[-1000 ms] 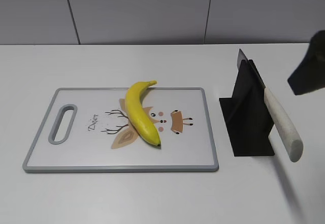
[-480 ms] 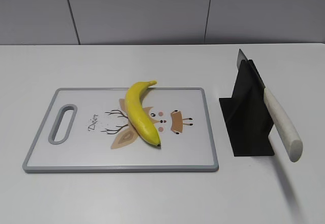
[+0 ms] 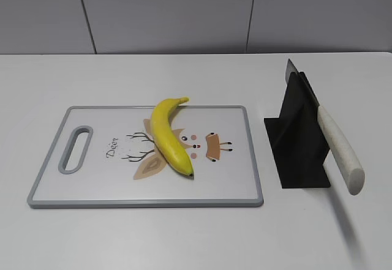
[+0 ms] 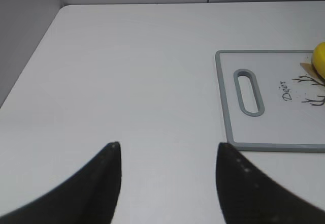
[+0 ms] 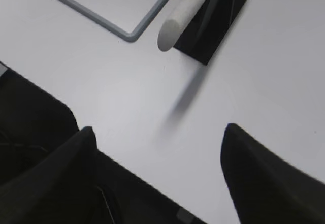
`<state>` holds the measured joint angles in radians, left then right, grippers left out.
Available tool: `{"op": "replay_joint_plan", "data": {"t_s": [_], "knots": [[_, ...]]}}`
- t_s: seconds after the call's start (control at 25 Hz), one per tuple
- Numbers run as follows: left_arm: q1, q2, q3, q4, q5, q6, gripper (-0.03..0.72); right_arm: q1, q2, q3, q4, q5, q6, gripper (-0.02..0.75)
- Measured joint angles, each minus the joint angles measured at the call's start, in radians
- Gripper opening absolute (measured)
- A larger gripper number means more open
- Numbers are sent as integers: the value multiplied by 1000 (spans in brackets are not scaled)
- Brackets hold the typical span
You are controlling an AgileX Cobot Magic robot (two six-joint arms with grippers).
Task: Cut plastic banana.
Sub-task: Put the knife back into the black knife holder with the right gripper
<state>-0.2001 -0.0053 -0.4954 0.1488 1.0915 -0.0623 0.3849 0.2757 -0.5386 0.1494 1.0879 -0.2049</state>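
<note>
Lying diagonally across the middle of the cutting board [image 3: 146, 157], the plastic banana [image 3: 169, 136] had its stem toward the far edge and its dark tip toward the near edge, which left its whole length exposed to a blade coming from the right. The board sat flat on the white tabletop [image 3: 184, 233] with its handle slot at the left end. Just beside its right edge stood a black knife stand [image 3: 300, 141], and the knife [image 3: 339, 149] leaned in it with the pale handle jutting out toward the near right, probably so that the right arm could take it without reaching over the board.

Neither arm showed in the exterior view. The left hand [image 4: 167, 176] hung released above bare tabletop to the left of the board, its two dark fingers well apart and holding nothing. The right hand [image 5: 158, 176] was likewise released and empty, hovering over the tabletop near the butt of the knife handle, with the stand beyond it.

A second before, a dark part of the right arm had intruded at the right edge of the exterior view; by half a second before it was gone, and it was absent now. The banana, board, stand and knife had not shifted.
</note>
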Motion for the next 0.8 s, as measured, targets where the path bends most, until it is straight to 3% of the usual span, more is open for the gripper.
{"op": "replay_joint_plan", "data": {"t_s": [0.44, 0.8], "knots": [[0, 0, 0, 0, 0, 0, 575, 0, -271, 29, 11, -36, 34, 589], [0, 0, 0, 0, 0, 0, 575, 0, -282, 29, 16, -37, 37, 589]]}}
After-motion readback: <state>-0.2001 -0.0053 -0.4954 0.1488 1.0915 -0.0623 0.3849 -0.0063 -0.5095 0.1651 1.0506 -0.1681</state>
